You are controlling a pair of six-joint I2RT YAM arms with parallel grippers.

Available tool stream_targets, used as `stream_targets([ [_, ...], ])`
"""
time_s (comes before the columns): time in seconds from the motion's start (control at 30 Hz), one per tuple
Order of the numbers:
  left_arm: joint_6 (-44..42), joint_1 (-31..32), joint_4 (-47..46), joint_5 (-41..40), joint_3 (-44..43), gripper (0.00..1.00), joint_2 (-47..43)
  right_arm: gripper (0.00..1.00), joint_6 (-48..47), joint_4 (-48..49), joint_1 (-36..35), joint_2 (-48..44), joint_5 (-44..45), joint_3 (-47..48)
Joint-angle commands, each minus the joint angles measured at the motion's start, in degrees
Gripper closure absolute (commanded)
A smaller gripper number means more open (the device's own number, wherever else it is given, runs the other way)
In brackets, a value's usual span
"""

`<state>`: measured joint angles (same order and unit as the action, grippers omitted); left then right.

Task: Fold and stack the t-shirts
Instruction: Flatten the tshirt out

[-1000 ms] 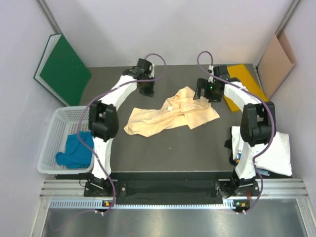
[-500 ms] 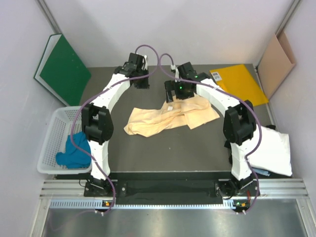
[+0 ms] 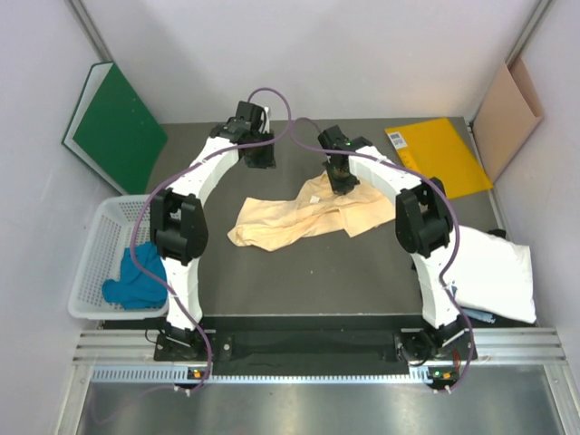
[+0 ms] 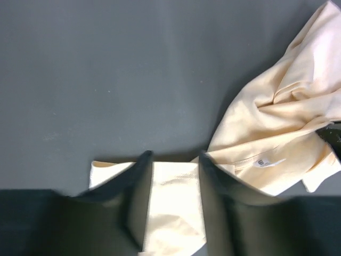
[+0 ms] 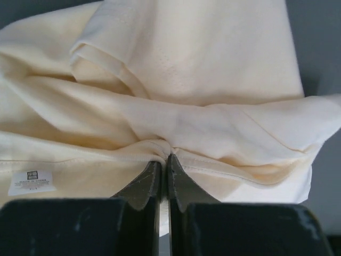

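Pinching now: R gripper (image 5: 164, 162) has its fingers closed tight on a raised ridge of the peach tee (image 3: 299, 217), right by the collar seam, w/ the neck label (image 5: 32, 182) just off to one side. The tee lies crumpled in the middle of the table (image 3: 272, 272), twisted lengthwise. Can't tell front from back.

L gripper (image 4: 175, 162) hangs over the table near the tee's far-left side, fingers apart, apparently nothing clamped. A pale patch shows between them and I can't tell what it is.

Handling call: thin, light, floppy knit w/ no stiffness, so it'll drape and drag rather than slide flat. One pinch will prob. just bunch it more. It likely wants two holds well apart, e.g. both shoulders or both hem corners, lifted together to let the twist fall out. The collar seam looks a decent grip: thicker, less slip.

Teal tee (image 3: 136, 276) sits bundled in the basket (image 3: 100, 231) on the left. White tee (image 3: 498, 272) lies at the right edge beside the R arm's base. Teal one's not folded, by the look; can't tell w/ the white.
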<state>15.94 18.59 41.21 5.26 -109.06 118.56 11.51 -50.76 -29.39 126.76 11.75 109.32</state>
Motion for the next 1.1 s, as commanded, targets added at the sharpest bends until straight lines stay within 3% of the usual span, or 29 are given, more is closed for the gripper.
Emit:
stream_targets([
  [0.0, -1.0, -0.04, 0.19, 0.8, 0.6, 0.42, -1.14, 1.0, 0.88, 2.15, -0.06, -5.37, 8.19, 1.61],
  [0.03, -1.09, 0.04, 0.45, 0.89, 1.47, 0.33, -1.23, 1.0, 0.97, 3.03, -0.06, -6.69, 8.81, 1.08],
  [0.07, -1.27, 0.04, 0.62, 1.07, 1.83, 0.15, -1.23, 1.0, 1.15, 4.6, -0.06, -9.22, 9.34, 0.55],
  [0.17, -1.97, 0.04, 2.81, 0.98, 2.62, 0.01, -0.61, 1.0, 1.06, 7.42, 0.03, -14.76, 11.45, 0.81],
  [0.4, -3.29, 0.04, 3.0, 4.41, 5.52, 0.01, -0.7, 1.0, -2.45, 18.67, 0.03, -24.8, 12.95, 2.92],
  [0.6, -1.89, 0.04, 2.21, 13.19, 4.38, 0.01, 1.49, 1.0, -2.98, 17.28, 0.12, -24.01, 11.81, 5.65],
  [0.9, 2.86, 0.22, -7.45, 15.48, 1.31, 0.01, -6.05, 1.0, -2.81, 18.42, 0.03, -26.12, 9.62, 1.6],
  [1.07, 7.95, 0.48, -16.49, 20.66, 1.83, 0.01, -10.01, 1.0, -2.37, 18.07, 0.03, -26.04, 6.72, 0.28],
])
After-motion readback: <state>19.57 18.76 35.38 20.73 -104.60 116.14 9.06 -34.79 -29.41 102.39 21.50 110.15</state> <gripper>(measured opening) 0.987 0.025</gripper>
